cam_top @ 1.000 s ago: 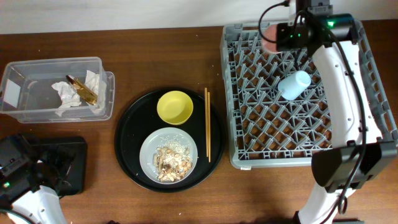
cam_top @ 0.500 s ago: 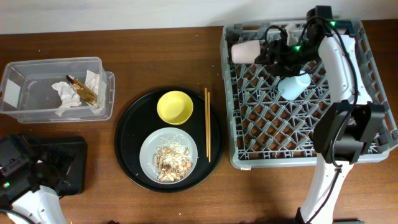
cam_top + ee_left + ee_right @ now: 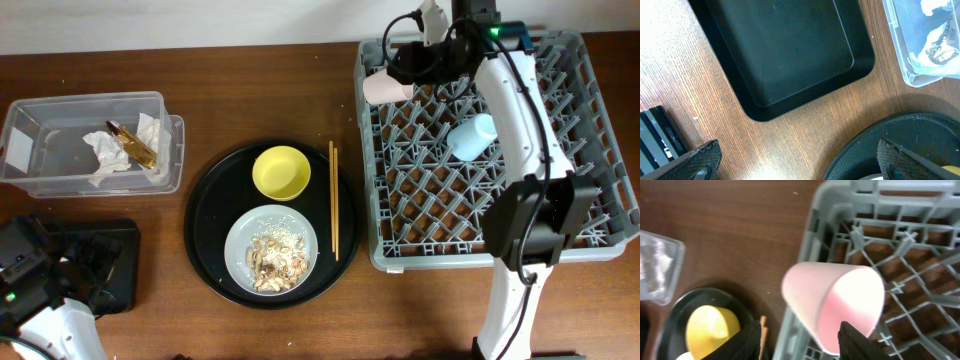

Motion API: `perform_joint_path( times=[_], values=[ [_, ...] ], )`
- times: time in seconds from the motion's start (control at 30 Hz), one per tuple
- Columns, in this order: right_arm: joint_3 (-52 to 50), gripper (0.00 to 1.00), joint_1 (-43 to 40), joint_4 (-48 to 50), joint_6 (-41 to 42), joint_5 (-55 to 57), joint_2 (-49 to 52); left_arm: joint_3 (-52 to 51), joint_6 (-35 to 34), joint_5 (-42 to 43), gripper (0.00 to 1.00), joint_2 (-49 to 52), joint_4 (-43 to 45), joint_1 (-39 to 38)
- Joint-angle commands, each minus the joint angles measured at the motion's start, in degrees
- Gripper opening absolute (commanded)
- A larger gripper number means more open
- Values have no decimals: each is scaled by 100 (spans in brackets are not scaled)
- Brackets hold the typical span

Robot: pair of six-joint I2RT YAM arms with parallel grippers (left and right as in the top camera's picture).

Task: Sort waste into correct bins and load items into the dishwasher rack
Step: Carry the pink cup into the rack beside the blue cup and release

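My right gripper is open at the far left corner of the grey dishwasher rack. The pink cup lies tilted on that corner, between the fingers but apart from the left finger. The light blue cup lies in the rack. The yellow bowl, the plate with food scraps and the chopsticks sit on the round tray. My left gripper is open and empty beside the black rectangular tray.
The clear box at far left holds white napkins and a gold-brown wrapper. The round black tray lies between box and rack. My right arm spans the rack's right side.
My right gripper has swung left from the rack's far middle to its far left corner, carrying the pink cup there. The left arm has not moved.
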Motion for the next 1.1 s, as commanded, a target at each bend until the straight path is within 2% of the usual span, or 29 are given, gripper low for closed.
perform_joint_path(
  times=[0.0, 0.07, 0.17, 0.2, 0.23, 0.33, 0.4, 0.5, 0.57, 0.7, 0.77, 0.83, 1.0, 1.07],
  values=[
    [39, 50, 33, -4, 59, 52, 369, 9, -33, -42, 99, -13, 13, 17],
    [42, 25, 37, 46, 59, -269, 420, 9, -33, -39, 99, -13, 13, 17],
    [55, 4, 24, 13, 188, -411, 396, 9, -33, -42, 99, -13, 13, 17],
    [118, 4, -50, 13, 393, -496, 385, 9, -33, -39, 99, -13, 13, 17],
    [280, 4, -282, 13, 472, -1191, 374, 9, -33, -39, 99, -13, 13, 17],
    [442, 4, -1128, 313, 479, -3963, 376, 9, -33, -39, 99, -13, 13, 17],
    [387, 4, -1532, 55, 479, -4227, 376, 9, -33, -39, 99, -13, 13, 17],
    [-151, 4, -1582, 284, 623, -4225, 481, 9, -33, -42, 99, -13, 13, 17],
    [-245, 4, -1650, 680, 1132, -4262, 787, 9, -33, -42, 99, -13, 13, 17],
    [-256, 4, -1707, 682, 1228, -4924, 1473, 9, -33, -39, 99, -13, 13, 17],
    [-256, 4, -1735, 629, 1231, -4894, 1537, 9, -33, -39, 99, -13, 13, 17],
    [-256, 4, -1871, 28, 1226, -3657, 1534, 9, -33, -39, 99, -13, 13, 17],
    [-48, 10, -2068, -389, 1204, -2706, 1213, 9, -33, -39, 99, -13, 13, 17],
    [367, 15, -2081, -804, 1207, -1650, 765, 9, -33, -39, 99, -13, 13, 17]
  ],
)
